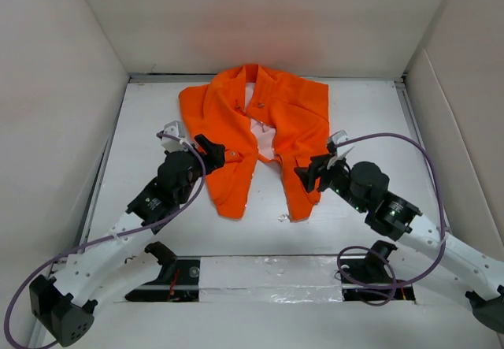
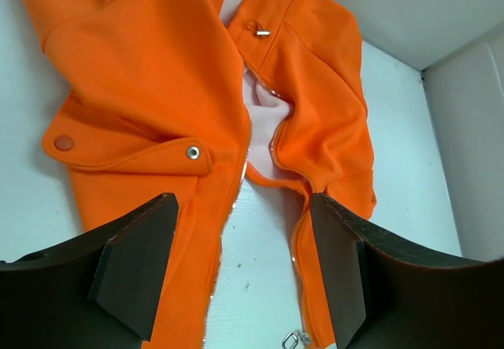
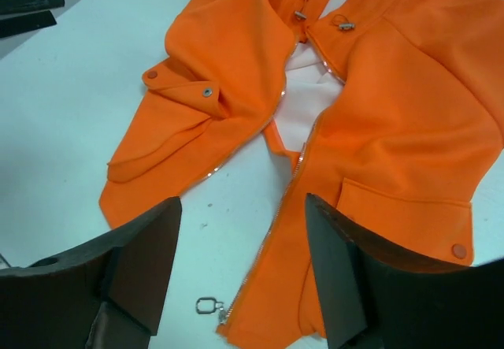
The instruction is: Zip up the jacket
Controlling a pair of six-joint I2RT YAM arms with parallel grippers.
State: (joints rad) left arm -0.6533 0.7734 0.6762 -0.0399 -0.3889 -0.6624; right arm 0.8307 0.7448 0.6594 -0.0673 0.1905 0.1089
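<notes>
I had both arms reaching toward the jacket point(image 1: 228, 116), which lay flat on the white table point(image 1: 142, 128) with its collar on the far side from the grippers and its hem nearest them. The front was undone. The two panels splayed apart toward the hem, and the pale lining point(image 2: 264, 113) showed in the gap higher up.

The left gripper point(image 1: 216, 150) sat at the outer side of one panel with its fingers spread wide and nothing between the pads. Through its wrist camera, that panel's zipper edge point(image 2: 228, 231) ran down between the fingers, and a flap with a silver snap point(image 2: 193, 153) lay just ahead of the one finger. I couldn't tell whether the fingertips touched the cloth.

The right gripper point(image 1: 311, 174) hung by the lower end of the other panel, also spread and holding nothing. Its camera showed the panel's toothed edge point(image 3: 276, 231) passing between its fingers. A small metal ring point(image 3: 209, 306) lay on bare table just beside the hem corner. Farther ahead, near the collar, two small metal pulls point(image 3: 301, 14) sat close together where the edges nearly met.
</notes>
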